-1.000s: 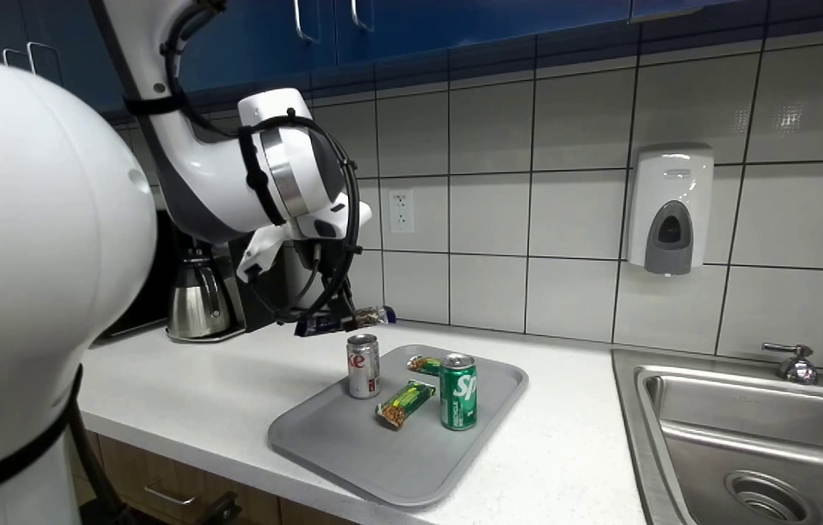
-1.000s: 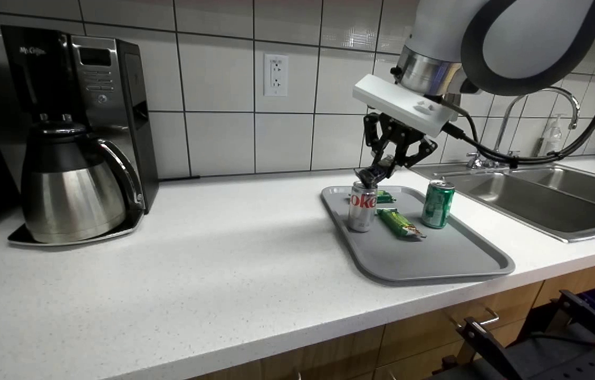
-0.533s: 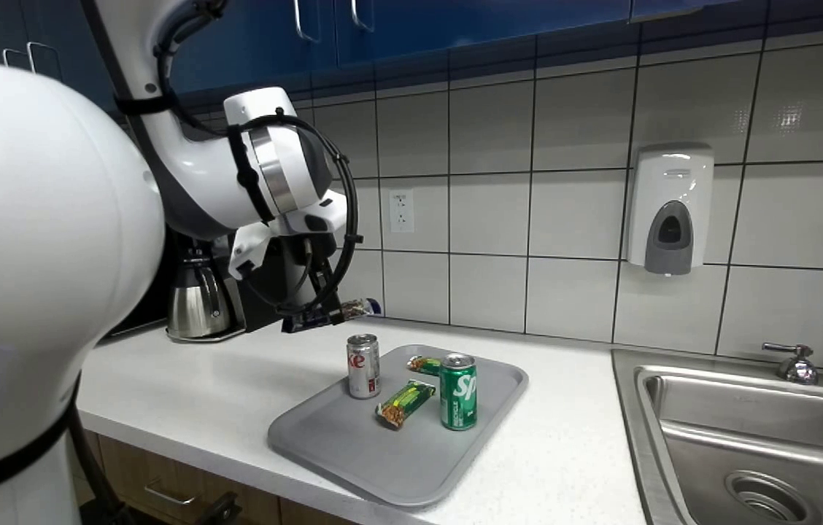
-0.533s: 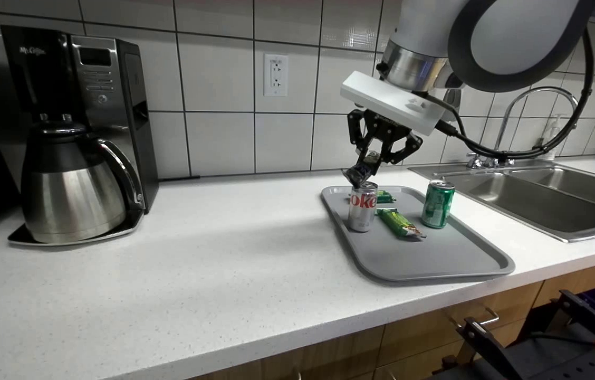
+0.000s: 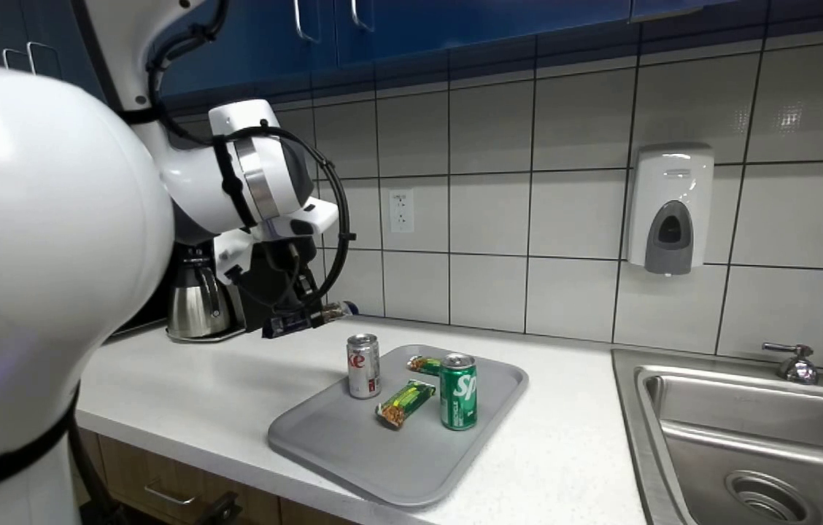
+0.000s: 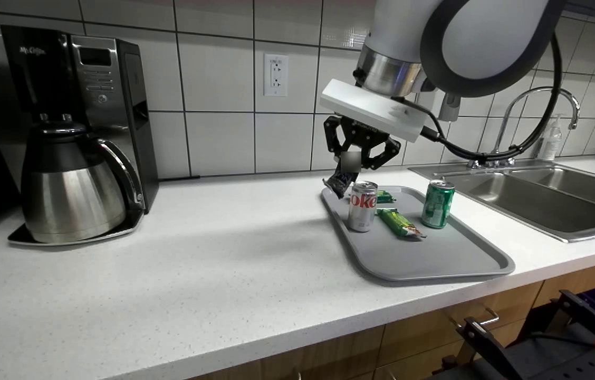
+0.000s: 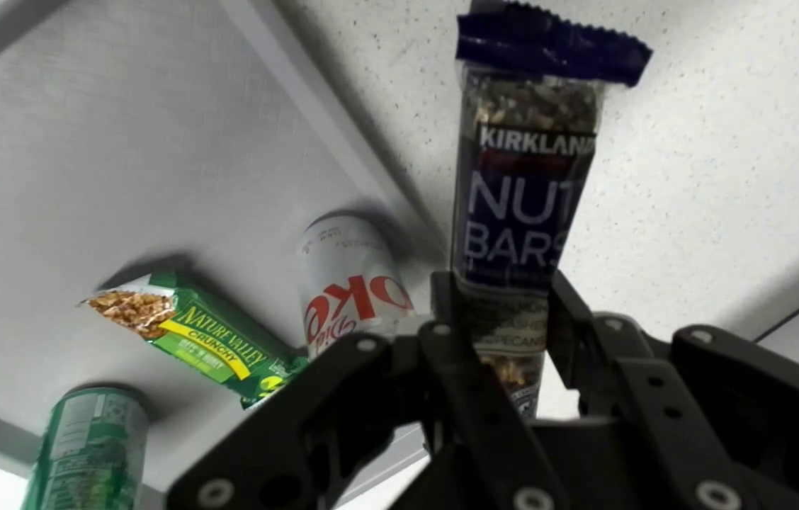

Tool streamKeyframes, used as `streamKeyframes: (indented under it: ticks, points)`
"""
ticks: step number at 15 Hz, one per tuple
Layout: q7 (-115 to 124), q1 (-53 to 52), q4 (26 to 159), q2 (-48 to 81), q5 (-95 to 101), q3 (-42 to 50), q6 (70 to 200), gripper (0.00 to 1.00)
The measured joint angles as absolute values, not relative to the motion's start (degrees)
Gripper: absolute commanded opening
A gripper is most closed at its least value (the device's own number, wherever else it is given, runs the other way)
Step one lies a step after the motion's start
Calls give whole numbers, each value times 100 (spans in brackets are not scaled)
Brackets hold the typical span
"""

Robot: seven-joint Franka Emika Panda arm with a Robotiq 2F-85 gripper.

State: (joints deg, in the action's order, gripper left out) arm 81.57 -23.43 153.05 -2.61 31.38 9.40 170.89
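While the table (image 6: 208,274) carries the gray tray (image 6: 448,257), the tool (image 7: 502,303) is suspended near the tray's edge and the silver can (image 6: 362,210). The nut bar (image 7: 521,202) sits between the jaws, raised off the table, its long axis perpendicular to the closing direction. Jaws: closed, gripping the bar around mid-length, both ends projecting.

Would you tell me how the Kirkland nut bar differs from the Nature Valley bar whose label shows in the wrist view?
The Kirkland nut bar is held aloft by the gripper, while the Nature Valley bar lies on the gray tray. The Kirkland nut bar has a dark blue label; the Nature Valley bar is mostly green with a yellow band. Both are wrapped snack bars.
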Motion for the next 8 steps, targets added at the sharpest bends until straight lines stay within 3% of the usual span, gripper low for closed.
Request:
streamKeyframes:
  ticks: [8]
  points:
    - [7285,-2709,15038,169,2500,784,17089,8]
